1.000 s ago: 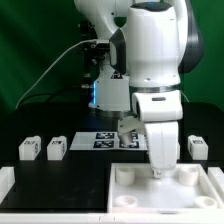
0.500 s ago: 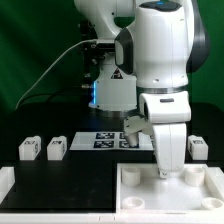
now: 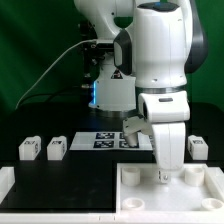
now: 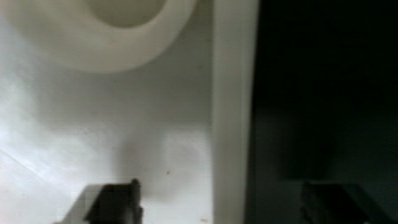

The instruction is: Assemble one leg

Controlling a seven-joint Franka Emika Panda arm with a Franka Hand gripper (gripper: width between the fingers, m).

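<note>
Three small white legs show in the exterior view: two at the left (image 3: 28,149) (image 3: 57,148) and one at the right (image 3: 198,147), all standing on the black table. My gripper (image 3: 163,177) is far from them, lowered onto the wide white rimmed panel (image 3: 135,200) at the front right. In the wrist view the gripper (image 4: 224,203) is open. Its dark fingers (image 4: 111,203) stand on either side of the panel's rim (image 4: 233,120) without touching it. A round socket (image 4: 134,25) of the panel lies beyond. A fourth leg is not in view.
The marker board (image 3: 108,140) lies flat behind the panel, between the left legs and the arm. A white block (image 3: 6,180) sits at the front left edge. The arm's bulk hides the table behind the panel's middle.
The arm has shifted toward the exterior view's right and the gripper has opened partway. In the last half second it has hardly moved.
</note>
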